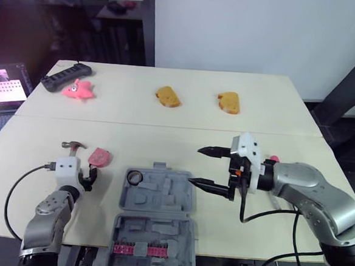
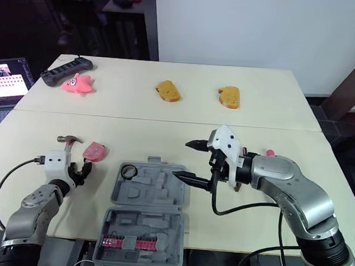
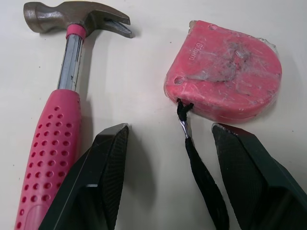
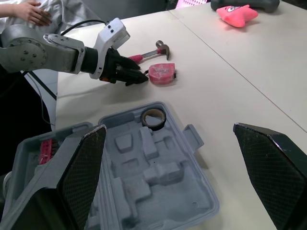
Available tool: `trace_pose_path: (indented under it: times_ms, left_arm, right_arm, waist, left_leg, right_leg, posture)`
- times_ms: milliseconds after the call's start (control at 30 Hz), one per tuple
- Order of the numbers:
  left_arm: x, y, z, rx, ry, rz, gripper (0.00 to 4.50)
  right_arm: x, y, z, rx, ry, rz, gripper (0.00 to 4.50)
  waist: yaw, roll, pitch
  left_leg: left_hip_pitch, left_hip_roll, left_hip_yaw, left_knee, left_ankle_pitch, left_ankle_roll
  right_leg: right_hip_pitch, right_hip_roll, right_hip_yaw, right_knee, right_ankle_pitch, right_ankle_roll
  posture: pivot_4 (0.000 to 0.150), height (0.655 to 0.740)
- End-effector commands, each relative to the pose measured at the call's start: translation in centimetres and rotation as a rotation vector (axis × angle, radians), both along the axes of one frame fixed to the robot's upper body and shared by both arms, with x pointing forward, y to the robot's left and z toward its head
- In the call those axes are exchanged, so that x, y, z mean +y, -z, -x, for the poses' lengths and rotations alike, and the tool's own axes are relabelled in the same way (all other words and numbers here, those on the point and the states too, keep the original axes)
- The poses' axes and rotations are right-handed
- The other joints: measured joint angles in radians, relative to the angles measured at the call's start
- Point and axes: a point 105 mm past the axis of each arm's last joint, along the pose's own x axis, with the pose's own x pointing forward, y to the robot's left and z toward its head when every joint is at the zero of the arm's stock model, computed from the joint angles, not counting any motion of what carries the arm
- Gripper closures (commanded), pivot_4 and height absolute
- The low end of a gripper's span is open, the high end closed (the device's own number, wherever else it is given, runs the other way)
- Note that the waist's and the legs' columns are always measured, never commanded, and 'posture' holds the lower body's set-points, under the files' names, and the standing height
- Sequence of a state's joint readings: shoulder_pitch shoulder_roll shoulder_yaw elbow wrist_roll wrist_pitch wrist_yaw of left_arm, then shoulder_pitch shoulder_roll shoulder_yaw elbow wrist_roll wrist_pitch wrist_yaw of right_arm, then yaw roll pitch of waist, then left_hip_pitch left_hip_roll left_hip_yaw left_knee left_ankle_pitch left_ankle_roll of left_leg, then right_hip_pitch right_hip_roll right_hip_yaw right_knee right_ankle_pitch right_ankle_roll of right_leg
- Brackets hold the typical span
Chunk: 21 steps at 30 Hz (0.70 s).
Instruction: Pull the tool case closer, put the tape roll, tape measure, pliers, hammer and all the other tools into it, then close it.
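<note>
Left wrist view looks down on the left gripper [image 3: 170, 132], its fingers spread apart and empty on the table [image 1: 185, 109] – the pink tape measure [image 3: 223, 79] lies just ahead of them, its black strap trailing between the fingertips. The pink-handled hammer [image 3: 72, 72] lies just beside the tape measure. The grey tool case [image 1: 158, 192] sits open at the table's near edge, with the tape roll [image 1: 134, 177] in its far left pocket. The right gripper [image 1: 196, 166] hovers at the case's right side – wide open, holding nothing.
</note>
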State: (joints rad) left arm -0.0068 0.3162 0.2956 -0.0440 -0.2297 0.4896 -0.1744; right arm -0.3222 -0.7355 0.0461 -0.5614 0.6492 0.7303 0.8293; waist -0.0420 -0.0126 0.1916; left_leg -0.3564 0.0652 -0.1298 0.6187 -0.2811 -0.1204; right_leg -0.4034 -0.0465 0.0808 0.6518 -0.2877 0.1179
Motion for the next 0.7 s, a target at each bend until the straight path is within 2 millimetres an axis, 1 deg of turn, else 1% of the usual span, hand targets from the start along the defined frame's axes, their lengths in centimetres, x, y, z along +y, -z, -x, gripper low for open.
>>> trace_pose_path:
  times_ms: [33,67,100,133,167,200,467,700]
  left_arm:
    - [0.7,0.8,0.0,0.033,-0.019,-0.003,2.37]
    - [0.5,0.9,-0.1,0.032,-0.007,0.002,2.96]
    - [0.3,0.9,-0.2,0.032,0.003,0.006,3.41]
    - [0.0,1.0,-0.3,0.032,0.016,0.01,4.06]
    - [-0.2,1.0,-0.3,0.033,0.025,0.012,4.41]
    - [-0.3,1.1,-0.3,0.034,0.029,0.013,4.47]
    - [-1.0,1.3,0.5,0.041,0.046,0.028,4.47]
    - [-2.4,1.2,3.2,0.047,0.129,0.008,4.47]
  right_arm:
    - [0.2,-0.8,0.0,-0.038,-0.004,-0.006,0.0]
    - [0.2,-0.8,0.0,-0.038,-0.004,-0.007,0.0]
    - [0.2,-0.8,0.0,-0.039,-0.003,-0.007,0.0]
    - [0.2,-0.8,0.1,-0.04,-0.002,-0.008,0.0]
    - [0.2,-0.9,0.1,-0.041,-0.001,-0.009,0.0]
    - [0.2,-0.9,0.0,-0.041,-0.001,-0.01,0.0]
    - [0.1,-0.9,0.1,-0.039,0.006,-0.013,0.0]
    - [-0.1,-0.5,0.1,-0.033,0.02,-0.011,0.0]
  waist:
    - [0.001,0.0,0.0]
    - [0.002,0.0,0.0]
    - [0.003,0.0,0.0]
    - [0.003,0.0,0.0]
    - [0.003,0.0,0.0]
    - [0.003,0.0,0.0]
    - [0.003,0.0,0.0]
    - [0.0,0.0,0.0]
  left_leg:
    - [0.0,0.0,0.0,0.0,0.0,0.0]
    - [0.0,0.0,0.0,0.0,0.0,0.0]
    - [0.0,0.0,0.0,0.0,0.0,0.0]
    - [0.0,0.0,0.0,0.0,0.0,0.0]
    - [0.0,0.0,0.0,0.0,0.0,0.0]
    - [-0.001,0.0,0.0,0.0,0.0,0.0]
    - [-0.001,0.0,0.0,0.0,0.0,0.0]
    - [-0.001,0.0,0.0,-0.003,0.0,0.0]
  right_leg:
    - [0.0,0.0,0.0,0.0,0.0,0.0]
    - [0.0,0.0,0.0,0.0,0.0,0.0]
    - [0.0,0.0,0.0,0.0,0.0,0.0]
    - [0.0,0.0,0.0,0.0,0.0,0.0]
    - [0.0,0.0,0.0,0.0,0.0,0.0]
    - [0.0,0.0,0.0,-0.001,0.0,0.0]
    - [0.0,0.0,0.0,-0.001,0.0,0.0]
    - [0.0,-0.001,0.0,-0.003,0.0,0.0]
  posture:
    - [0.15,0.74]
    - [0.15,0.74]
    - [0.15,0.74]
    - [0.15,0.74]
    - [0.15,0.74]
    - [0.15,0.74]
    - [0.15,0.74]
    - [0.15,0.74]
